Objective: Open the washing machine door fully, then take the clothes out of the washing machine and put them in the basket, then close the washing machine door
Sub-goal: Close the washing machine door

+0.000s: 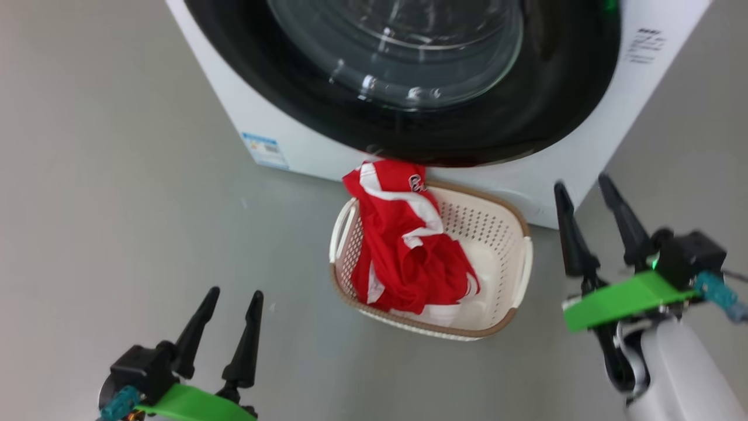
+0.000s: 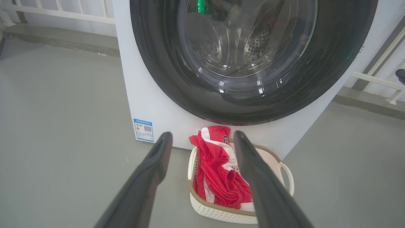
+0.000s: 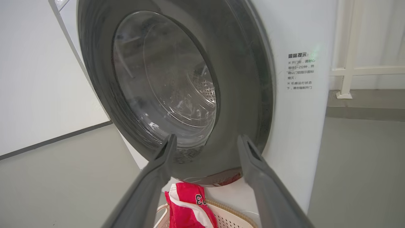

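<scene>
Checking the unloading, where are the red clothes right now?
In the head view, the clothes fill the left side of the basket, on the floor before the washing machine.

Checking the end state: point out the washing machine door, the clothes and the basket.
washing machine door [image 2: 221, 106]: left wrist view, lower part of its black rim.
clothes [image 1: 400, 254]: head view, middle of the red garment.
basket [image 1: 485, 227]: head view, bare perforated inner wall.

Both empty, left tool [image 1: 235, 294] low, fingers spread, right tool [image 1: 582, 182] higher, fingers spread.
</scene>
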Robot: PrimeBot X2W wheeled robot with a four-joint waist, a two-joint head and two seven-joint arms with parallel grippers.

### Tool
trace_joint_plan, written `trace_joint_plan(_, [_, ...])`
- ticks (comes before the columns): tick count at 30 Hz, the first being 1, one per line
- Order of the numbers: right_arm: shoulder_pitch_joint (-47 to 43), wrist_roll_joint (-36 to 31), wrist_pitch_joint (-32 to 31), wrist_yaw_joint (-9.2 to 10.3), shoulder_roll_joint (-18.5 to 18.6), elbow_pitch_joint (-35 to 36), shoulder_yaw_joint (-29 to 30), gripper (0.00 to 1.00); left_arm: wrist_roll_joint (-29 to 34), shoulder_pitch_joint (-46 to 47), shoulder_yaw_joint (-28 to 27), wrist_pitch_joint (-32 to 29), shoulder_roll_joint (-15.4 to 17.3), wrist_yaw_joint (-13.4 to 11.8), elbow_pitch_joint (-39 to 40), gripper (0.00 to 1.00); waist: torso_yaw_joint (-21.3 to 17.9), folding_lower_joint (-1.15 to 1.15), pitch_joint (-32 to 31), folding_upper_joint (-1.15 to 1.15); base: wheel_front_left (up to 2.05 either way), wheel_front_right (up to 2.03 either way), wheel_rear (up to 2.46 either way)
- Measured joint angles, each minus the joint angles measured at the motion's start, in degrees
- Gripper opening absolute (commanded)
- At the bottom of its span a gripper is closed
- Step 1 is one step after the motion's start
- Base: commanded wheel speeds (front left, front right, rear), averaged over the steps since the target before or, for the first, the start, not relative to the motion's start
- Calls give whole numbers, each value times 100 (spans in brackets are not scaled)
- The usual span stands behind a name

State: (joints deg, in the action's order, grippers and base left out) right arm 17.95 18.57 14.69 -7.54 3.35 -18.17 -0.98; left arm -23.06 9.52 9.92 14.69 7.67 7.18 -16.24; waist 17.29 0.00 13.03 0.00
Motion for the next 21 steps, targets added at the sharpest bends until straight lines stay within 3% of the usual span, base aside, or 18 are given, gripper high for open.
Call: trace_joint_plan(21, [-2101,8,-3,0,-80,575,189,100,141,-594,-297,0,230,0,33,100,-917,0,-755,0,0,0,0])
